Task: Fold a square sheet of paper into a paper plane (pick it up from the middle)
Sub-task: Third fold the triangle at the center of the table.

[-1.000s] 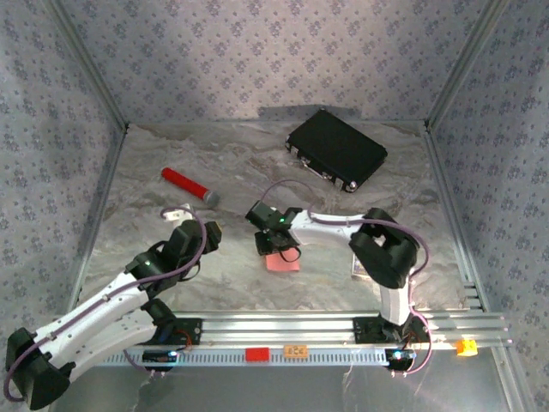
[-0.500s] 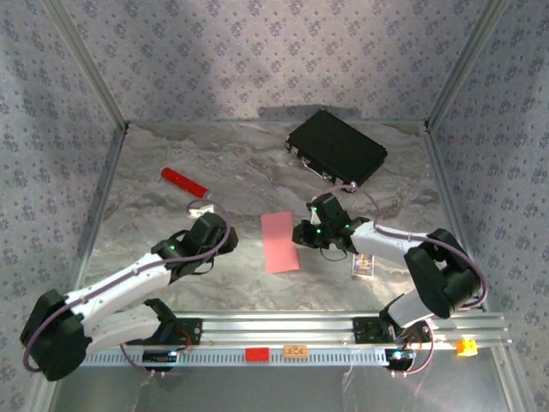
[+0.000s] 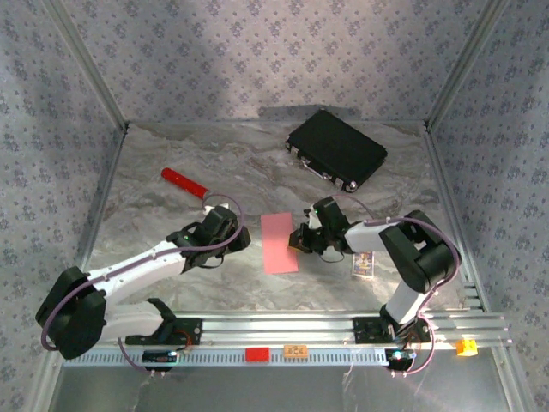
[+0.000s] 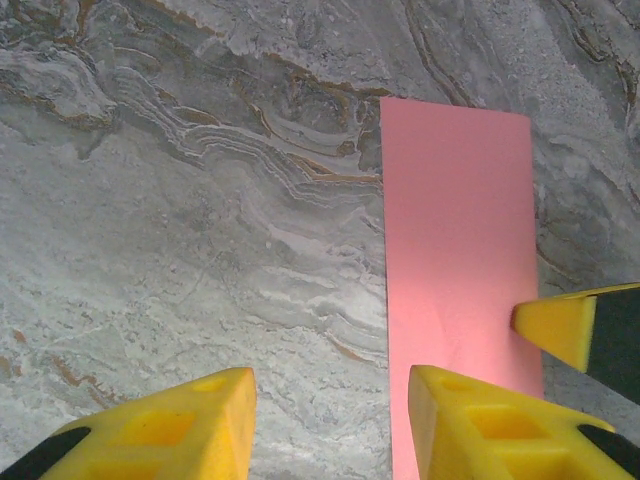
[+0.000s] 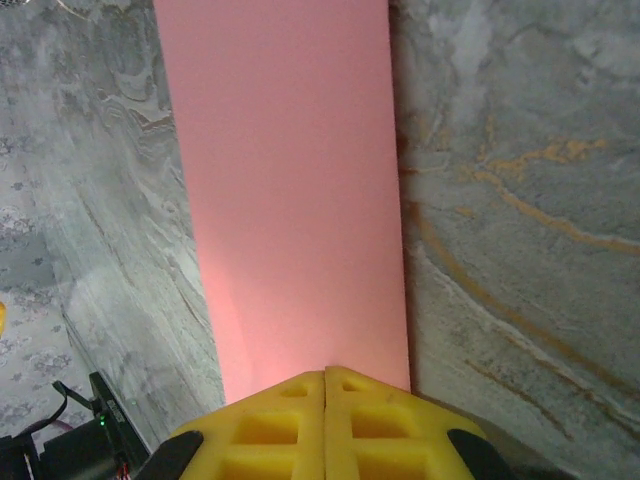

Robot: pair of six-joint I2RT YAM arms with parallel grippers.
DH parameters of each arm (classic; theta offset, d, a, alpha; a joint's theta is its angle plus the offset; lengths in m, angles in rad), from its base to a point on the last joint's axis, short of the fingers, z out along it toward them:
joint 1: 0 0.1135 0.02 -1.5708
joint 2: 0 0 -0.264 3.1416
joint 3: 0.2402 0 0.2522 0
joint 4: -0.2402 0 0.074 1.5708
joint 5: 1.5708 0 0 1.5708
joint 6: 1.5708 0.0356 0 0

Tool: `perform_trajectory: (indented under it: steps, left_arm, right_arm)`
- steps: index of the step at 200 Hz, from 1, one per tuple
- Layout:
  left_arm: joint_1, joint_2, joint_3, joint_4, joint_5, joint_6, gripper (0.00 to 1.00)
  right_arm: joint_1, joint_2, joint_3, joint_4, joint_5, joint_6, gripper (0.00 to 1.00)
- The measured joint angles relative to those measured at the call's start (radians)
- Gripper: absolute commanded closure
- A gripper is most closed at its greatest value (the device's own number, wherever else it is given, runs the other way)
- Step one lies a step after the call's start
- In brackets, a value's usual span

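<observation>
Pink paper (image 3: 280, 243), looking like a long folded strip, is lying flat on the marble table (image 3: 154, 215) between the arms. The right gripper (image 5: 325, 395) is pushing its tight-shut fingers on one long edge, maybe to flatten the fold, while the left gripper (image 4: 330, 385) is hovering open and empty.

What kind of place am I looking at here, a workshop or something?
Most likely a robot test booth rather than a workshop. Two robot arms are bolted to an aluminium rail. The marble-look table is walled in by patterned backdrop panels and holds props such as pink paper and a black case.
</observation>
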Motion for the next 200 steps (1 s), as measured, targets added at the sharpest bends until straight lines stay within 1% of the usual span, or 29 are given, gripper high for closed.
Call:
perform_trajectory:
  steps: [34, 65, 89, 132, 173, 200]
  left_arm:
    - [0.002, 0.002, 0.000, 0.001, 0.008, 0.000, 0.57]
    - [0.009, 0.031, 0.000, 0.025, 0.044, 0.000, 0.56]
    - [0.021, 0.082, 0.000, 0.072, 0.117, -0.003, 0.55]
    - [0.040, 0.223, 0.002, 0.153, 0.273, -0.040, 0.56]
    - [0.064, 0.262, 0.002, 0.226, 0.365, -0.087, 0.56]
    - [0.072, 0.300, 0.002, 0.243, 0.401, -0.099, 0.56]
  right_arm:
    - [0.015, 0.026, -0.002, 0.053, -0.021, 0.022, 0.92]
    - [0.035, 0.033, -0.002, 0.071, -0.022, 0.029, 0.92]
    - [0.035, 0.035, -0.002, 0.073, -0.023, 0.033, 0.92]
    - [0.033, 0.035, -0.006, 0.080, -0.024, 0.040, 0.91]
    - [0.030, 0.035, -0.008, 0.085, -0.025, 0.044, 0.91]
    - [0.030, 0.035, -0.009, 0.086, -0.025, 0.045, 0.91]
